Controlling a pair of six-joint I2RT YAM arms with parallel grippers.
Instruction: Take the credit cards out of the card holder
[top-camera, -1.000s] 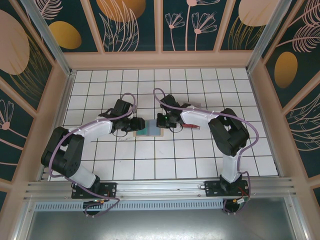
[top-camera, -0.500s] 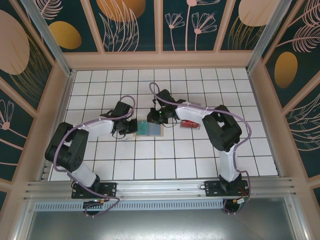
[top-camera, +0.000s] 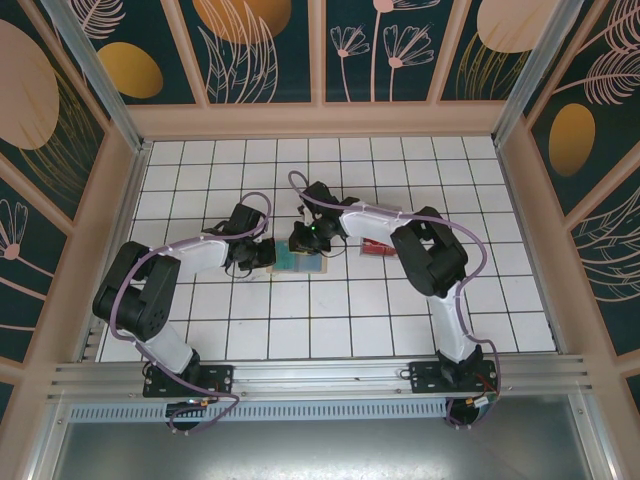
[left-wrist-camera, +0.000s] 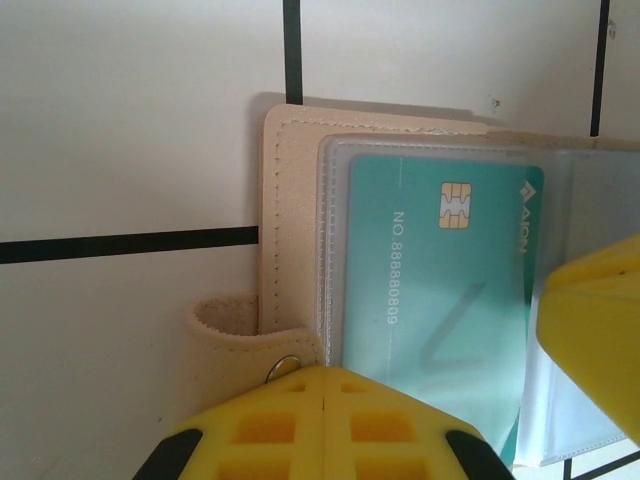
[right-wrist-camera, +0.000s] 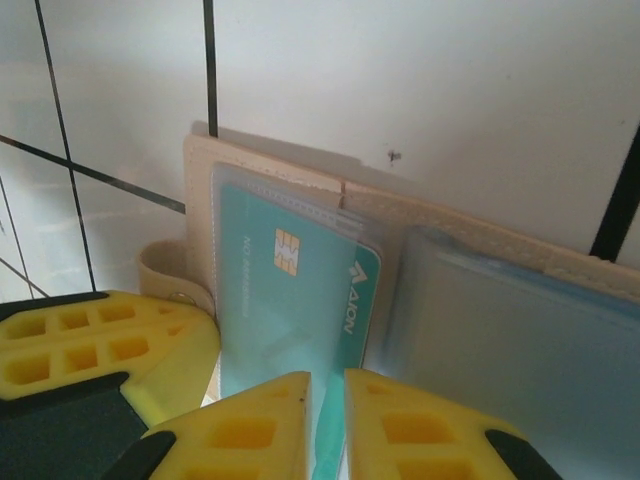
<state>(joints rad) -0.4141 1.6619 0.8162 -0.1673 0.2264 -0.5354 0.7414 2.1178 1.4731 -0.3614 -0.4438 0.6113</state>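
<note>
Card holder (left-wrist-camera: 290, 220); closed left end effector (left-wrist-camera: 325, 392)

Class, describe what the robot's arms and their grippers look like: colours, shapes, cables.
Both the left arm and right arm have white links between black joints, each trailed by a looping lilac cable. The left gripper and right gripper carry blocky yellow fingers moulded with square pockets.

White arms (top-camera: 195, 255) — yellow claws (left-wrist-camera: 327, 410) (purple cables (top-camera: 292, 182))
</note>
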